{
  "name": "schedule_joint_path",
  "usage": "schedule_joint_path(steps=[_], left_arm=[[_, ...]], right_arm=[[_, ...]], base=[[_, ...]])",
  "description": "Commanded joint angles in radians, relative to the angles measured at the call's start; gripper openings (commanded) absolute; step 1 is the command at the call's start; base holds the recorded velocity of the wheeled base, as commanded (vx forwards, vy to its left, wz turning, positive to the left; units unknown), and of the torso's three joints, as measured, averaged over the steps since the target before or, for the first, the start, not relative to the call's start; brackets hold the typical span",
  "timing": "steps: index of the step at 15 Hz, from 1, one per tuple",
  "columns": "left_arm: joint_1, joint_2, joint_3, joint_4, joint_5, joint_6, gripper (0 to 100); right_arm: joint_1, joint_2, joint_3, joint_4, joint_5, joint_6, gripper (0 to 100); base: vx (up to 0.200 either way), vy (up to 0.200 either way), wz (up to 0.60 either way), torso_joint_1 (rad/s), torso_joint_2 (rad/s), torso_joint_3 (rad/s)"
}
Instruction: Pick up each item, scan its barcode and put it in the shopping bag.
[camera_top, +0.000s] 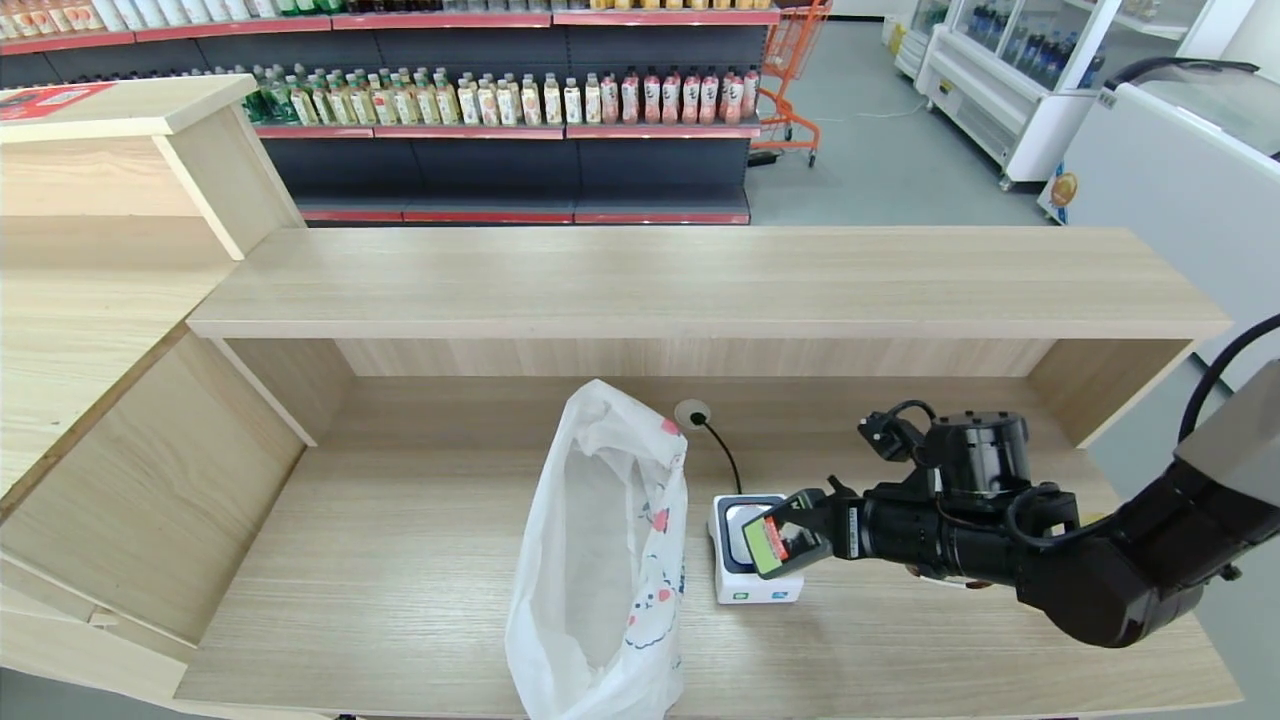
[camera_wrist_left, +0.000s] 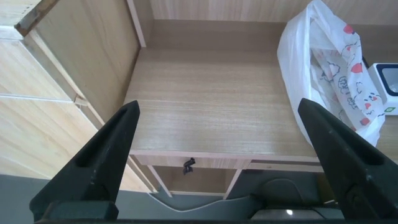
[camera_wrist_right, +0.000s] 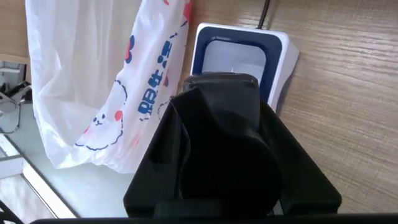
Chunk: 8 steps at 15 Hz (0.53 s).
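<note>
My right gripper (camera_top: 792, 536) is shut on a small flat pack (camera_top: 768, 546) with a green and red face, held just above the white scanner (camera_top: 757, 590) on the counter. The wrist view puts the gripper (camera_wrist_right: 217, 118) right over the scanner's window (camera_wrist_right: 239, 59), with the pack mostly hidden behind the fingers. The white shopping bag (camera_top: 600, 560) stands open-mouthed directly left of the scanner, and it also shows at the gripper's side (camera_wrist_right: 93, 93). My left gripper (camera_wrist_left: 224, 162) is open and holds nothing, off the counter's near edge; the shopping bag (camera_wrist_left: 329, 68) is beyond it.
A black cable (camera_top: 722, 450) runs from the scanner to a round port (camera_top: 692, 412) at the back. The wooden counter (camera_top: 400, 560) is recessed under a raised shelf (camera_top: 700, 280), with side walls at both ends. Store shelves with bottles stand behind.
</note>
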<state>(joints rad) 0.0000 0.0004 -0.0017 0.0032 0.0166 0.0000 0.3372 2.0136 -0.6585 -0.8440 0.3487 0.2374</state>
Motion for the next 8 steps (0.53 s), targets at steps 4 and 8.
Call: schedule_joint_path(steps=[4,8], left_arm=[[0.0,0.0,0.0,0.0,0.0,0.0,100],[0.0,0.0,0.0,0.0,0.0,0.0,100]], right_arm=[[0.022,0.06,-0.027,-0.009,-0.004,0.002,0],[0.023,0.106,-0.027,-0.087,-0.004,0.006,0]], base=[[0.0,0.0,0.0,0.0,0.0,0.0],[0.0,0.0,0.0,0.0,0.0,0.0]])
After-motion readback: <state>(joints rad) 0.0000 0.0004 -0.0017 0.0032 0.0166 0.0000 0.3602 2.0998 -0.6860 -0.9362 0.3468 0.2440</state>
